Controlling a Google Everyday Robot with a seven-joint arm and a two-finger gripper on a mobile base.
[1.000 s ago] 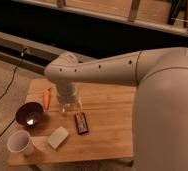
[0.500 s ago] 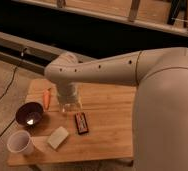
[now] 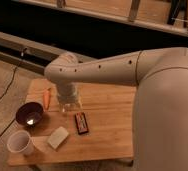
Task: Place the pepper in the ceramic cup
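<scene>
The pepper [image 3: 47, 98], slim and orange-red, lies on the wooden table [image 3: 107, 107] near its far left edge, just beyond the dark bowl. The white ceramic cup [image 3: 19, 143] stands upright at the table's front left corner. My gripper [image 3: 70, 106] hangs from the white arm, pointing down over the table a little to the right of the pepper. It is open, holds nothing, and does not touch the pepper.
A dark glossy bowl [image 3: 29, 113] sits between the pepper and the cup. A black-and-red bar [image 3: 81, 123] lies just in front of the gripper, and a pale block [image 3: 58, 137] lies to the right of the cup. The arm's bulky body fills the right side.
</scene>
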